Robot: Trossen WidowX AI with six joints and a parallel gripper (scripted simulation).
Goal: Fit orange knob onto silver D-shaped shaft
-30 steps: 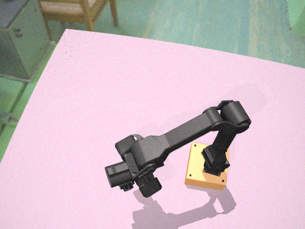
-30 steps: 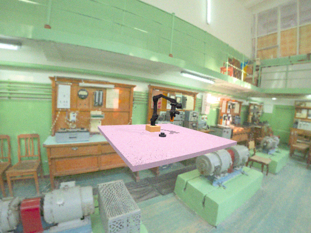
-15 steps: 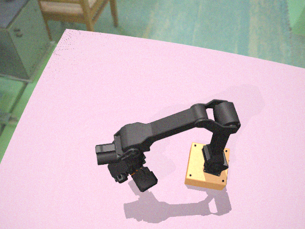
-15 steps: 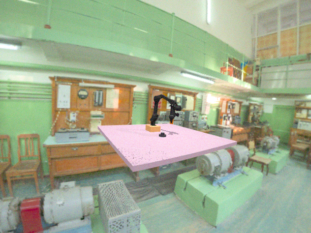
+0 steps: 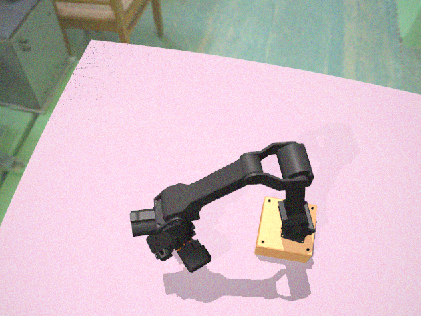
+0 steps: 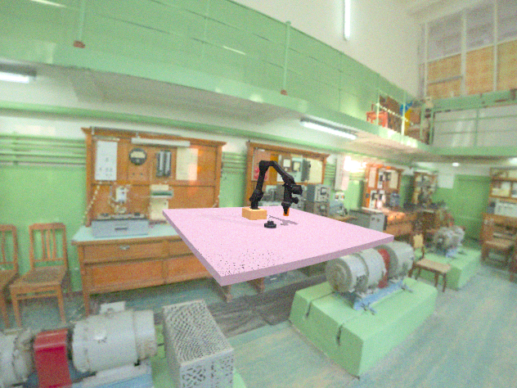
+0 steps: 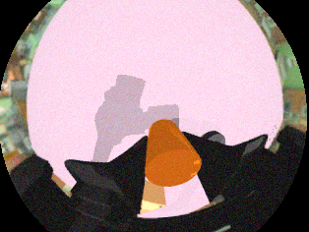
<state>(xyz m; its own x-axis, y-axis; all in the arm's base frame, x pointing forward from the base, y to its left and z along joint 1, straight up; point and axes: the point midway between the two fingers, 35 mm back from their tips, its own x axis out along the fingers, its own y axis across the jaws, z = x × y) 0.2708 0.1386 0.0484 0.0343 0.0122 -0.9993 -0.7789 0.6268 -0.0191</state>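
Orange knob [image 7: 170,154] sits clamped in my gripper [image 7: 163,136], raised off the pink desk [image 5: 136,136] so its hidden hole can come down over the pedestal [image 6: 270,225], which seems nearer the desk's middle than any edge.
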